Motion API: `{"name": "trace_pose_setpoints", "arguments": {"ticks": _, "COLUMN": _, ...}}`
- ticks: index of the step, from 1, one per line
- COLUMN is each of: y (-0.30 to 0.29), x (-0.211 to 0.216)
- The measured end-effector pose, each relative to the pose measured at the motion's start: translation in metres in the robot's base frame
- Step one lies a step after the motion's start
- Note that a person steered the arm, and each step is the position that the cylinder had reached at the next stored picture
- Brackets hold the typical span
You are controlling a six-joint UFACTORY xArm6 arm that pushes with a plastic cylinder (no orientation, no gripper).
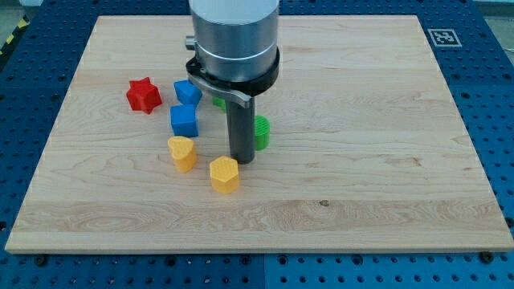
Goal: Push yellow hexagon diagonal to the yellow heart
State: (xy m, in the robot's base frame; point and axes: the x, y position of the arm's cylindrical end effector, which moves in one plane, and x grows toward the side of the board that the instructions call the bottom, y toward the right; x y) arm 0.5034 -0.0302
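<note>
Camera view: wooden board on blue pegboard, blocks at left.

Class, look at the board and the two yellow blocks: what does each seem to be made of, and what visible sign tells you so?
Board: looks like pale wood, matte; visible grain lines and plank seams. Yellow hexagon and yellow heart: probably plastic; uniform saturated colour, smooth faces with a slight sheen, though that cannot be confirmed.
</note>
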Motion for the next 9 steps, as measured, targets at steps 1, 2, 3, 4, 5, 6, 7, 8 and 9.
{"name": "trace_pose_setpoints", "arguments": {"ticks": 1, "y": -0.002, "x": 0.000}}
{"name": "trace_pose_setpoints", "arguments": {"ticks": 2, "y": -0.002, "x": 0.000}}
{"name": "trace_pose_setpoints", "arguments": {"ticks": 3, "y": -0.002, "x": 0.004}}
{"name": "trace_pose_setpoints", "arguments": {"ticks": 4, "y": -0.002, "x": 0.017}}
{"name": "trace_pose_setpoints", "arguments": {"ticks": 5, "y": -0.002, "x": 0.024}}
{"name": "trace_pose_setpoints", "arguments": {"ticks": 6, "y": 0.002, "x": 0.024}}
{"name": "trace_pose_setpoints", "arguments": {"ticks": 7, "y": 0.033, "x": 0.026}}
{"name": "trace_pose_setpoints", "arguments": {"ticks": 8, "y": 0.048, "x": 0.047}}
{"name": "trace_pose_setpoints", "arguments": {"ticks": 9, "y": 0.048, "x": 0.067}}
